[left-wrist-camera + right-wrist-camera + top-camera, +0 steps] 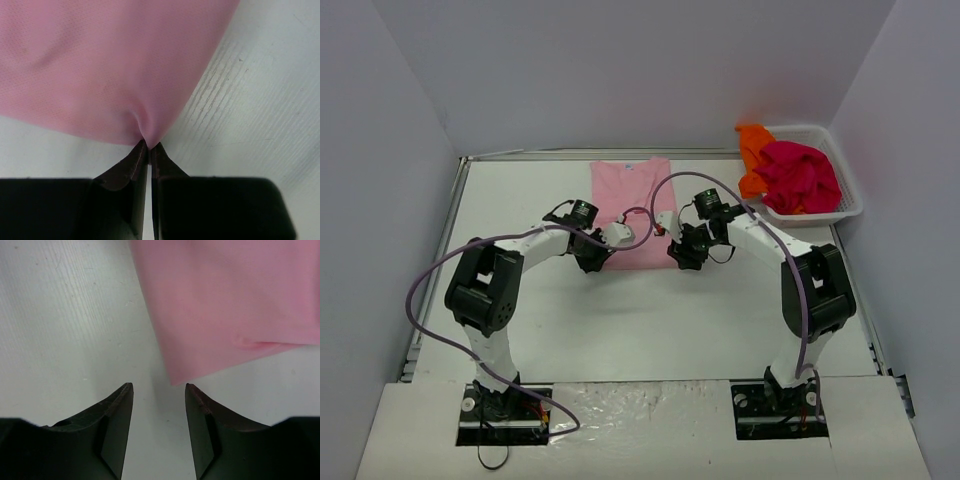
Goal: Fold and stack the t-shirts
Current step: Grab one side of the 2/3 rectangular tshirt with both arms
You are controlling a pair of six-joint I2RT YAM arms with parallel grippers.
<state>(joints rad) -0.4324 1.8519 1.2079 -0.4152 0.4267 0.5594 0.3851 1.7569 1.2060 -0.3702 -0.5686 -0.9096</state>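
Right, the pink t-shirt (632,200) lies flat at the far middle of the table (620,320), collar end towards the far wall, and both arms are bent low over its near edge. On the left, the arm swings out from its base, elbow raised, forearm reaching in to the right, and the left gripper (149,146) is pinched tight on the shirt's near left corner: the cloth puckers into a small fold right where the two dark fingertips (131,167) meet. Over on the right, the other arm mirrors it, elbow up, wrist dropped towards the shirt's near right corner. The right gripper (159,387) has its jaws apart with nothing between them; the corner of the pink cloth sits just ahead of the gap, a touch towards one finger, not touching either. Bare table shows under and around those fingers. Further out, at the far right, a white mesh basket (820,128) holds a magenta-red t-shirt (805,175) and an orange t-shirt (753,145) spilling over its left rim, well apart from both grippers. A purple cable (420,290) loops wide off the left arm.
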